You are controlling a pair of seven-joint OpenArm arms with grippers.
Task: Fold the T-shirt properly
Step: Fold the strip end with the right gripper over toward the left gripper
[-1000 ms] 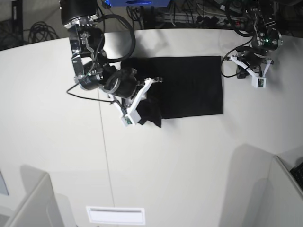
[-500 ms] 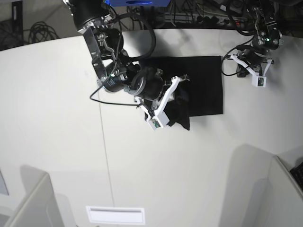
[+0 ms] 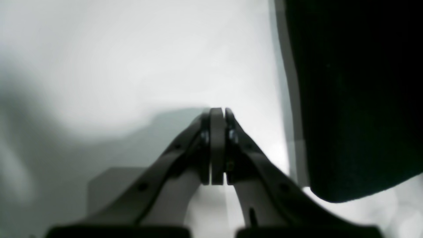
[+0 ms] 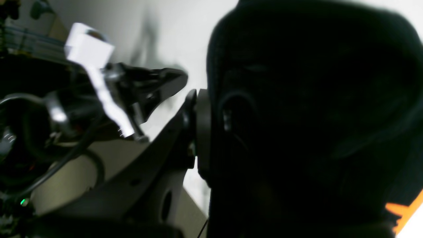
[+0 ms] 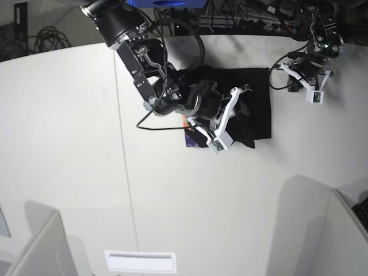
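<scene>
The black T-shirt (image 5: 256, 92) lies on the white table (image 5: 69, 144) at the back right. Its left part is lifted and carried over the rest. A strip of purple and orange print (image 5: 190, 135) shows at the fold's left edge. My right gripper (image 5: 241, 113) is shut on a bunch of the black cloth (image 4: 314, 115); one finger (image 4: 198, 132) shows and the cloth hides the other. An orange bit of print (image 4: 396, 211) hangs low. My left gripper (image 5: 292, 86) hangs shut and empty (image 3: 218, 114) above the table, just right of the shirt's edge (image 3: 347, 99).
Cables and equipment (image 5: 230, 17) crowd the table's back edge. A white plate (image 5: 141, 261) lies near the front edge. Grey partition panels stand at the front left (image 5: 40, 247) and front right (image 5: 322, 230). My left arm (image 4: 148, 86) shows close by in the right wrist view.
My right arm has swung to the right, dragging the shirt's left part over the rest and uncovering the print strip. The left arm has stayed put.
</scene>
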